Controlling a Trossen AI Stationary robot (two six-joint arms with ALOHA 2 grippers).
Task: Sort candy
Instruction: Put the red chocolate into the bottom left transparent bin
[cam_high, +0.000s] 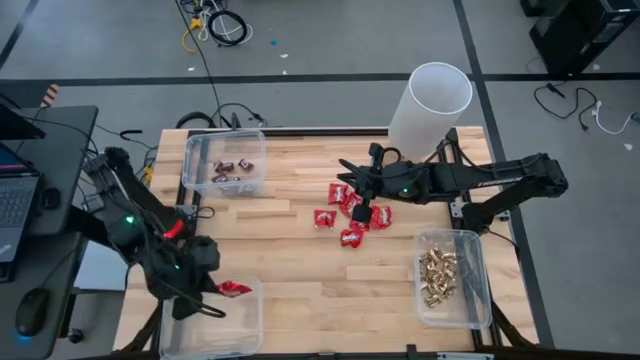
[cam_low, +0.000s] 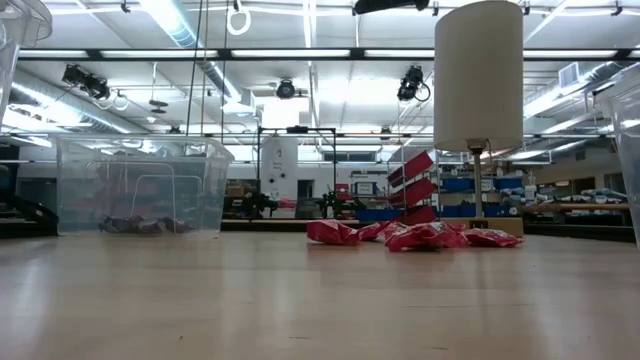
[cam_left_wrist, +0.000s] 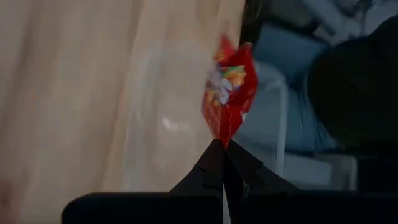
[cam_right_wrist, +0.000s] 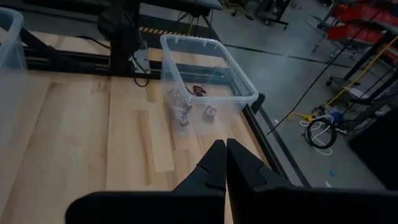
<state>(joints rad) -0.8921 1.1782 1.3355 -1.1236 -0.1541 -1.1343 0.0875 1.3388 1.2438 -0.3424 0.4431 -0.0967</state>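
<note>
The left gripper (cam_high: 215, 290) is pinching a red packet (cam_high: 235, 289) by one end, its long axis running straight out past the fingertips, with the near-left bin (cam_high: 250, 330) seemingly lying just below. The right gripper (cam_high: 362, 214), jaws shut on nothing, is hovering directly over the red pile (cam_high: 350, 212).

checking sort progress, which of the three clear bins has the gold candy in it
The clear bin at the table's right edge, below the right arm, holds the gold-foil pieces. The far-left bin holds dark bars; the near-left one looks empty.
</note>
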